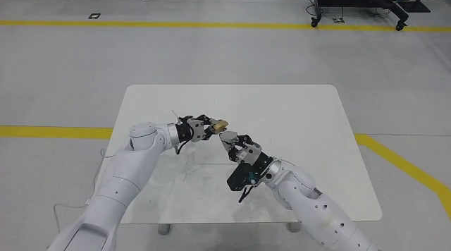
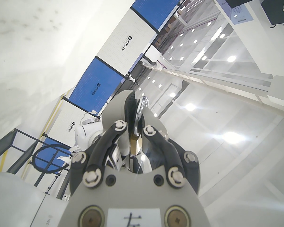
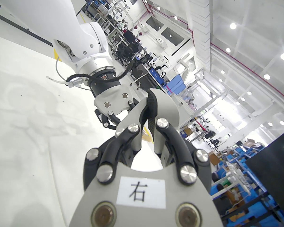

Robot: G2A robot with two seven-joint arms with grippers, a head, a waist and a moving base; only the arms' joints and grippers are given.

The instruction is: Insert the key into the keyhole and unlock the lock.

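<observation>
Your left claw (image 2: 139, 109), right up against its wrist cam, is clamped on the lock (image 2: 134, 142). The brass body pokes out past the fingertips. Your right claw (image 3: 152, 105) has its pads pressed flat together with no gap. Can't tell whether the key is pinched in there; if so, the pads cover it.

In the top view both claws hang over the middle of the counter (image 1: 310, 110). The right tip is just beside the lock; touching or not, can't tell. Can't tell which face carries the keyhole either.

Likely risks from here, my read:
- Alignment is blind. With key and keyhole both unconfirmed, a small angle error would jam the tip on the brass face instead of entering.
- The lock is held in mid-air with nothing backing it. Push force from the right could pivot it in the left grip or slide it deeper.
- A thin key in flat pads would twist under side load, and turning torque could make it slip, not rotate.
- Either slip drops the part onto the counter.

Confirm the key before you push.
</observation>
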